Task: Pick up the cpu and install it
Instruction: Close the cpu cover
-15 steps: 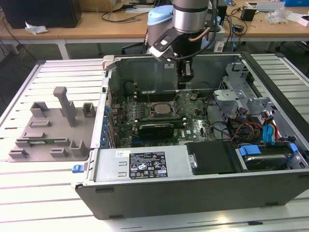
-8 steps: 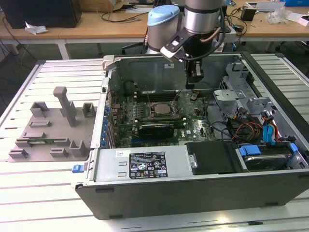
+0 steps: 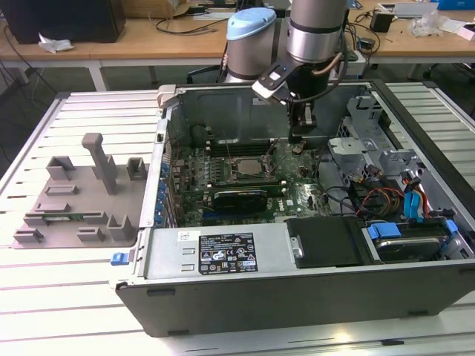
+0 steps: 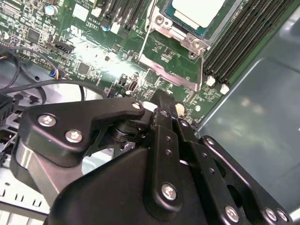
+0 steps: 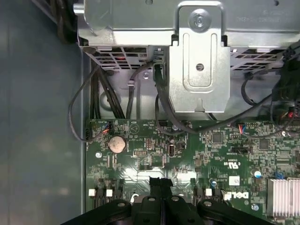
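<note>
Because, in the second wrist view, the cpu (image 4: pixel 199 9) lies flat in its socket, with the metal socket frame (image 4: pixel 174 56) seemingly swung open beside it, we judge it placed but not clamped. There the fingers (image 4: pixel 165 110) are pressed together, holding nothing, near that frame. In the first wrist view the gripper (image 5: pixel 161 180) hangs above the motherboard (image 5: pixel 197 154). In the exterior view the arm (image 3: pixel 315 30) points straight down into the computer case (image 3: pixel 223 297).
</note>
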`<state>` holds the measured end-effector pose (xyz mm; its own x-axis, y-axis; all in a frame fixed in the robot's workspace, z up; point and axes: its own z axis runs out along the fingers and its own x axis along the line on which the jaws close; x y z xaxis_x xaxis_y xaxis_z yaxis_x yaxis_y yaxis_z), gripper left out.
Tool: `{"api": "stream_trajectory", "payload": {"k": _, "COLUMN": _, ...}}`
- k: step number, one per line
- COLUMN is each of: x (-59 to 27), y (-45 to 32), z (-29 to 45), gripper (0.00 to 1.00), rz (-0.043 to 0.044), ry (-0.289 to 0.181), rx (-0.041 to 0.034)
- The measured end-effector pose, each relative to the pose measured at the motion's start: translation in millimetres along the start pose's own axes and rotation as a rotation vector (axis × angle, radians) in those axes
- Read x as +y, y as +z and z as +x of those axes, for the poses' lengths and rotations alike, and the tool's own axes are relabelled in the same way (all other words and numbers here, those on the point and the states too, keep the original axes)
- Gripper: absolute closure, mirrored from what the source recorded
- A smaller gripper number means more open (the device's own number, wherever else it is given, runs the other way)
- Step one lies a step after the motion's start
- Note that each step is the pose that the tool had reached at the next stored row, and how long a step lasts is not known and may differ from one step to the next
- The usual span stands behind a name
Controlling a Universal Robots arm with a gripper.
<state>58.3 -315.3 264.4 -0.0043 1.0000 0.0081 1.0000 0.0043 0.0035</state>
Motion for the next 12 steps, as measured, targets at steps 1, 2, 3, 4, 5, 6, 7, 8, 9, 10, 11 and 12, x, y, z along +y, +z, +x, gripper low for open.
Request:
{"api": "stream_trajectory", "payload": {"k": 1, "x": 0.2, "y": 1.9, "z": -0.1, "gripper": 0.89, "rz": 0.0016, "ry": 0.0, "rx": -0.0002}}
{"api": "stream_trajectory", "payload": {"k": 2, "x": 0.3, "y": 4.4, "z": -0.1, "gripper": 0.89, "rz": 0.0037, "ry": 0.0, "rx": -0.0003}}
{"api": "stream_trajectory", "payload": {"k": 3, "x": 0.4, "y": 5.9, "z": -0.1, "gripper": 0.89, "rz": 0.0049, "ry": 0.0, "rx": -0.0002}}
{"api": "stream_trajectory", "payload": {"k": 4, "x": 0.5, "y": 7.9, "z": -0.1, "gripper": 0.89, "rz": 0.0064, "ry": 0.0, "rx": -0.0001}}
{"api": "stream_trajectory", "payload": {"k": 5, "x": 0.5, "y": 8.6, "z": -0.1, "gripper": 0.89, "rz": 0.0068, "ry": 0.0, "rx": 0.0}}
{"api": "stream_trajectory", "payload": {"k": 6, "x": 0.5, "y": 9.3, "z": -0.1, "gripper": 0.89, "rz": 0.0071, "ry": 0.0, "rx": -0.0002}}
{"api": "stream_trajectory", "payload": {"k": 7, "x": 0.5, "y": 9.3, "z": -0.1, "gripper": 0.89, "rz": 0.0071, "ry": 0.0, "rx": -0.0003}}
{"api": "stream_trajectory", "payload": {"k": 8, "x": 0.5, "y": 9.3, "z": -0.1, "gripper": 0.89, "rz": 0.0072, "ry": 0.0, "rx": -0.0004}}
{"api": "stream_trajectory", "payload": {"k": 9, "x": 0.5, "y": 9.4, "z": -0.1, "gripper": 0.89, "rz": 0.0071, "ry": 0.0, "rx": -0.0003}}
{"api": "stream_trajectory", "payload": {"k": 10, "x": 0.5, "y": 9.5, "z": -0.1, "gripper": 0.89, "rz": 0.0071, "ry": 0.0, "rx": -0.0002}}
{"api": "stream_trajectory", "payload": {"k": 11, "x": 0.5, "y": 9.5, "z": -0.1, "gripper": 0.89, "rz": 0.0071, "ry": 0.0, "rx": -0.0002}}
{"api": "stream_trajectory", "payload": {"k": 12, "x": 0.5, "y": 9.5, "z": -0.1, "gripper": 0.89, "rz": 0.0071, "ry": 0.0, "rx": -0.0002}}
